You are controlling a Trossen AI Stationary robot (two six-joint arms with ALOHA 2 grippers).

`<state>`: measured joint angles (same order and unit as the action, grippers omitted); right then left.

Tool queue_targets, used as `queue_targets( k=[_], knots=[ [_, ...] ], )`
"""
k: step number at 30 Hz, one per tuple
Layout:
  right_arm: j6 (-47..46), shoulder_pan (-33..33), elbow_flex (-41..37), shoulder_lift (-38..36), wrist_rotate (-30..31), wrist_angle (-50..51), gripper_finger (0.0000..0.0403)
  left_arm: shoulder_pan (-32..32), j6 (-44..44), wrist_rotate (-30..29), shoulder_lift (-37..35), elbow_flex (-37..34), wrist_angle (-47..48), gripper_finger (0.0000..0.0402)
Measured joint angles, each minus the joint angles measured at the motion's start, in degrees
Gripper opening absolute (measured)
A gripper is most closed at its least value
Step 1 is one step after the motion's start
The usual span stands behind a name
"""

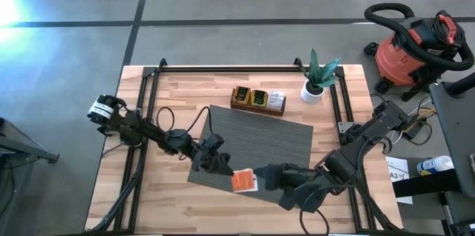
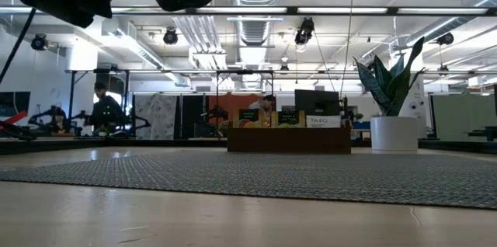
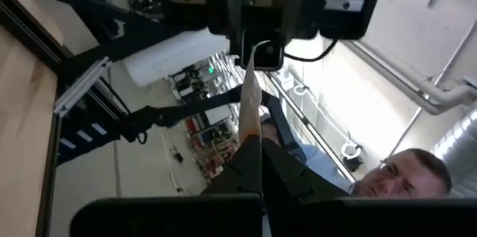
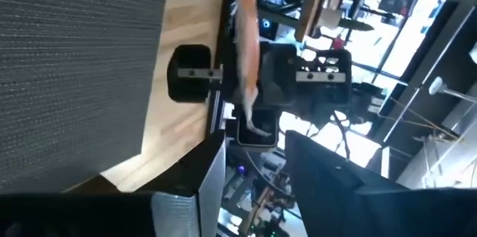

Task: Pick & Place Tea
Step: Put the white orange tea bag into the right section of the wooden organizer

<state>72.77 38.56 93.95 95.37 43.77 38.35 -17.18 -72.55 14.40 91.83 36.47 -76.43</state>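
Orange sachet between both tools, apparently pinched by left tool

Mat bare — tray, plant behind.

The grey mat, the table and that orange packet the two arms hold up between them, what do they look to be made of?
The grey mat looks like woven or ribbed fabric or rubber: fine matte parallel ridges. The table appears to be pale wood, showing plank seams and grain. The orange packet seems to be thin paper or foil, seen edge-on as a slightly curved sheet; which of the two cannot be told.
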Motion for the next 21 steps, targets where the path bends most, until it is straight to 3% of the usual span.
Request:
queue_targets(
  k=[10, 21],
  knots=[
    [0.0, -0.1, -0.3, 0.1, -4.4, -0.1, 0.0137, 2.3, 0.0, 2.3, 0.0, 1.5, 0.0, 0.0],
    [0.1, -1.4, -1.1, 0.1, -6.7, -0.2, 0.0104, 2.7, 0.6, 5.7, 0.0, 4.4, 5.9, 0.0]
  ],
)
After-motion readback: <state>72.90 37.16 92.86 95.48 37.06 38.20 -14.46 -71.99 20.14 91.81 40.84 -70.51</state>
